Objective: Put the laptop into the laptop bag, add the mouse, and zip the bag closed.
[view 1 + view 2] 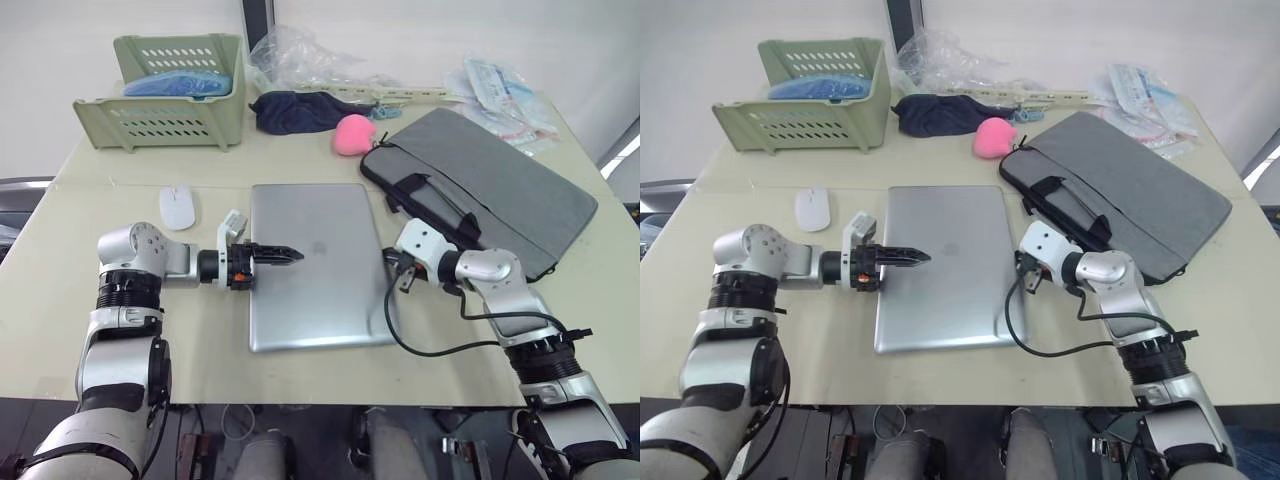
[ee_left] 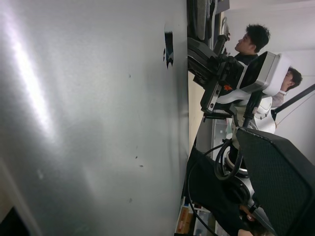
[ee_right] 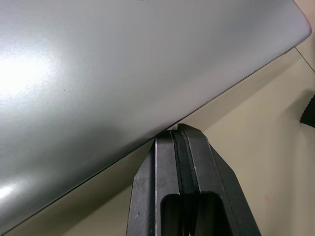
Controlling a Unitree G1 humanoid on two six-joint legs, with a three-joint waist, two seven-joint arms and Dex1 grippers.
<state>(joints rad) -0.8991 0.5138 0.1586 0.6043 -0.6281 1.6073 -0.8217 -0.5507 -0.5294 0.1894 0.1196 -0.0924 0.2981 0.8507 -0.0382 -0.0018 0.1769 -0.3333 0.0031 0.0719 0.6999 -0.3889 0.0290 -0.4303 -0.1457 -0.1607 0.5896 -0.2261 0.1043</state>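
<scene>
Laptop (image 1: 313,262) flat and closed mid-surface (image 1: 80,300), long axis running away from the robot, far short edge toward the pink blob (image 1: 353,134). Left hand (image 1: 290,255) over the laptop's left part, black fingers wide open, pointing right toward the faint logo. Right hand (image 3: 178,132) closed on nothing, tips right at the laptop's right edge. Laptop bag (image 1: 485,188) lying diagonal just right of the laptop, handles facing it. Mouse (image 1: 177,206) left of the laptop's far corner, near the green basket (image 1: 165,95).
</scene>
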